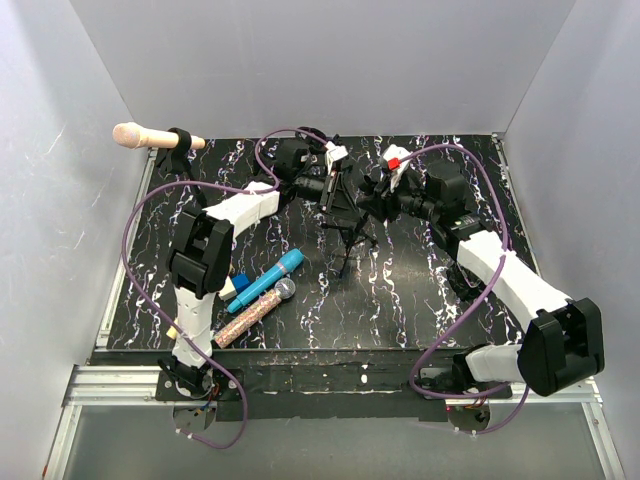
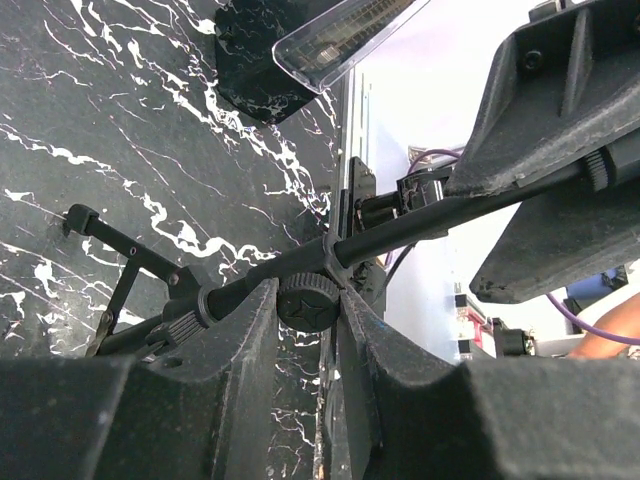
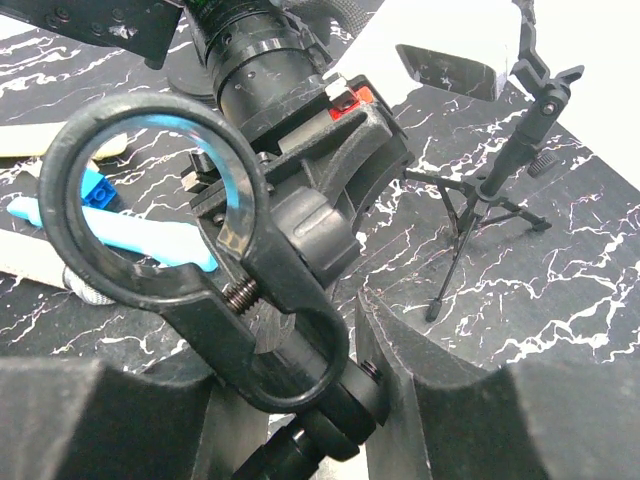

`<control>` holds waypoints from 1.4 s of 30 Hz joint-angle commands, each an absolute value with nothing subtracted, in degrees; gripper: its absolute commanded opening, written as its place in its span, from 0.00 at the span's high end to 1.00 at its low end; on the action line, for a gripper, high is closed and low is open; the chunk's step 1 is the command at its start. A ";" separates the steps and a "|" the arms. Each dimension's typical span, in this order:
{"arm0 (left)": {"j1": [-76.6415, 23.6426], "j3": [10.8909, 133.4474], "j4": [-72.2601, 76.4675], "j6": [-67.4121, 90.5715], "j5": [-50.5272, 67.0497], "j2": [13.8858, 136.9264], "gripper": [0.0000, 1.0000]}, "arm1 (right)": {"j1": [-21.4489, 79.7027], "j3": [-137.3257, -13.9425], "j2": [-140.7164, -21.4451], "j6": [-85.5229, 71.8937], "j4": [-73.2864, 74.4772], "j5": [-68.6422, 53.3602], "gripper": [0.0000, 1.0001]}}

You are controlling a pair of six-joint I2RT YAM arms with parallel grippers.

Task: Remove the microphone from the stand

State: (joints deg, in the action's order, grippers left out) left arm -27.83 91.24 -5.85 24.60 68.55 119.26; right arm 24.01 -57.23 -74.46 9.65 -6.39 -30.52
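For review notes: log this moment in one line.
left gripper: shut on stand rod | right gripper: shut on clip ring | clip ring: empty

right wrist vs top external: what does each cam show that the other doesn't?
Right wrist only: the black ring-shaped clip up close, empty, its stem between the fingers of the right gripper. Top external only: the beige foam-headed microphone clipped at the back-left edge, and the glittery pink microphone lying by the left arm. Both: the black tripod stand on the black white-veined table.
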 commanded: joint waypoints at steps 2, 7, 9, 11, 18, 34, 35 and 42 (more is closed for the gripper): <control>-26.81 92.21 -4.22 22.86 64.00 113.92 0.64 | 25.31 -60.64 -74.09 6.25 -6.42 -34.54 0.99; -26.54 89.04 -7.81 9.70 58.20 107.15 0.48 | 23.38 -64.41 -77.42 3.08 -3.52 -36.12 0.99; -26.54 87.46 -10.70 0.31 57.05 104.16 0.45 | 22.77 -66.87 -79.53 2.64 -1.85 -38.57 0.99; -26.63 84.66 -14.48 -16.96 55.82 100.83 0.43 | 22.24 -70.03 -82.08 2.90 2.43 -42.17 0.99; -29.88 66.91 -8.31 -51.41 45.19 88.61 0.43 | 21.09 -79.54 -90.70 0.71 9.49 -50.71 0.99; -32.61 62.85 -3.42 -53.96 38.77 87.72 0.45 | 24.51 -83.50 -90.10 22.65 25.39 -53.55 0.99; -32.52 61.97 -3.60 -53.62 37.45 86.58 0.45 | 25.65 -82.02 -88.78 25.37 25.05 -50.22 0.99; -31.55 54.85 -4.47 -45.54 30.69 76.74 0.44 | 30.41 -73.30 -80.42 26.28 15.82 -39.55 0.99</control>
